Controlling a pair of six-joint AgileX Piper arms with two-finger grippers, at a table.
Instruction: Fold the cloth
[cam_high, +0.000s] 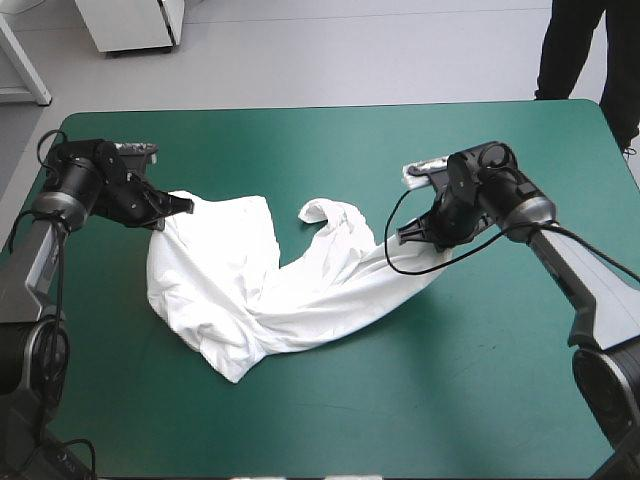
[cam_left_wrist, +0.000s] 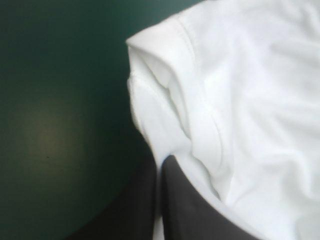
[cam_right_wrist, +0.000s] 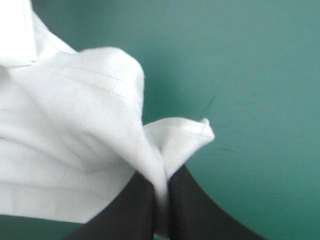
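White T-shirt (cam_high: 250, 290) crumpled across the middle of the teal-green cover (cam_high: 330, 140), sagging between the arms, left gripper (cam_high: 183, 204) pinching one hemmed corner, right gripper (cam_high: 405, 235) clamped on the opposite edge

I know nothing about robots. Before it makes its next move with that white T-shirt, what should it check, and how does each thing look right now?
1. Left gripper shut on the T-shirt: ok, a hemmed edge is pinched in it.
2. Right gripper shut on the T-shirt: ok, a fold is pinched in it.
3. T-shirt spread flat: not ok, it sags crumpled between the grippers.
4. T-shirt inside the table's edges: ok.
5. Grippers hold matching corners: cannot tell.
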